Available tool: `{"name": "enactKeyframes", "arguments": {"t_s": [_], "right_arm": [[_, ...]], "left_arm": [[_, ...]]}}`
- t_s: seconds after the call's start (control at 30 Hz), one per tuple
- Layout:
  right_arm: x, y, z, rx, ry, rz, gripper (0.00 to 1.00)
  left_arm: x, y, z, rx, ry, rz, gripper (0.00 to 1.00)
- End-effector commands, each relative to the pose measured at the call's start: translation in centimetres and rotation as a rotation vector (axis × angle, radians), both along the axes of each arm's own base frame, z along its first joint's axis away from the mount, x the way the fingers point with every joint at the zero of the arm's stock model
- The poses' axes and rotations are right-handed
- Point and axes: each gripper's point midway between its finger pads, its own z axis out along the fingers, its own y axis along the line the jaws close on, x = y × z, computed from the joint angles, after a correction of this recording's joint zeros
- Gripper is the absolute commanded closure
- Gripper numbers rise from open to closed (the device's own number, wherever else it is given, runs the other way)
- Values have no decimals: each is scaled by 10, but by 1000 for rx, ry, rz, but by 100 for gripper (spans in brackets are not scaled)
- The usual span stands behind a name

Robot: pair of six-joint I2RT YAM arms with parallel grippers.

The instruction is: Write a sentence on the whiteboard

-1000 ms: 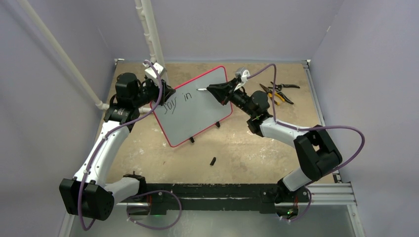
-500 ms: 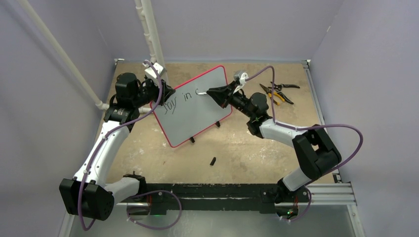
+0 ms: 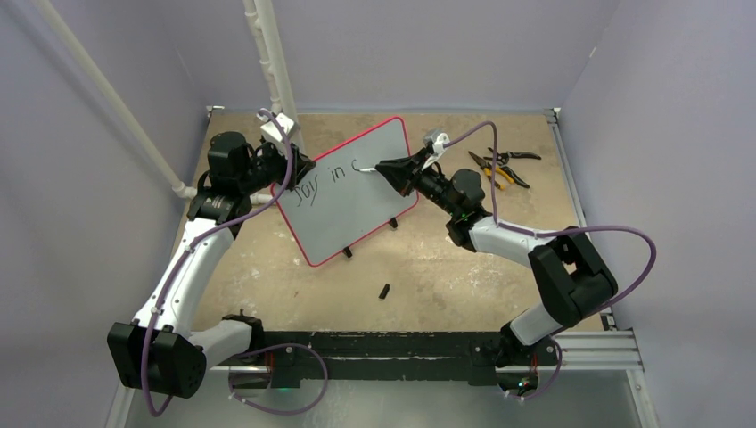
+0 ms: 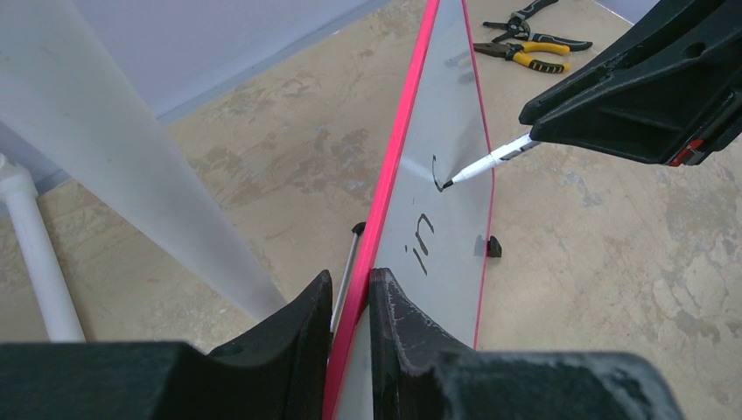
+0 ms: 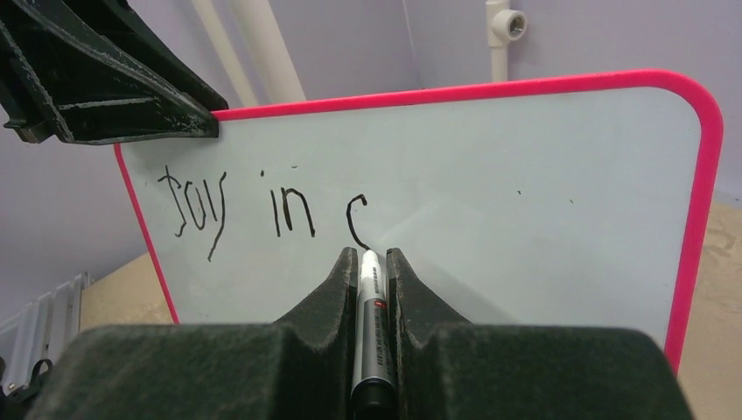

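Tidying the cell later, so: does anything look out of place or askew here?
A small black piece, maybe a pen cap, lies loose on the table in front of the whiteboard. Unused pliers lie at the far right. The whiteboard stands skewed to the table's edges.

New curved stroke (image 5: pixel 353 219) after "in" (image 5: pixel 293 214) on the whiteboard (image 5: pixel 542 166), absent 1 s ago

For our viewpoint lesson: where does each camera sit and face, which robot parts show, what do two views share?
Top external: high behind both arms, looking down at the tan table; they show whole.
Left wrist: rides behind the left gripper, sighting along the edge of the red-rimmed white whiteboard it clamps.
Right wrist: behind the right gripper and its white marker, facing the board's front.
Shared: both wrist views show the black handwritten "in".
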Motion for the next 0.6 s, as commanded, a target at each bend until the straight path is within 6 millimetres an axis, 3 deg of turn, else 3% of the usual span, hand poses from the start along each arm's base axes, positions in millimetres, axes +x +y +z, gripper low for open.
{"name": "enactKeyframes", "arguments": {"t_s": [0.0, 0.57], "right_arm": [[-1, -6, -3, -27, -15, -22, 100], [-19, 16, 17, 18, -65, 106, 100]], "left_arm": [[-1, 2, 1, 0, -13, 3, 81], [0, 3, 1, -5, -14, 1, 81]]}}
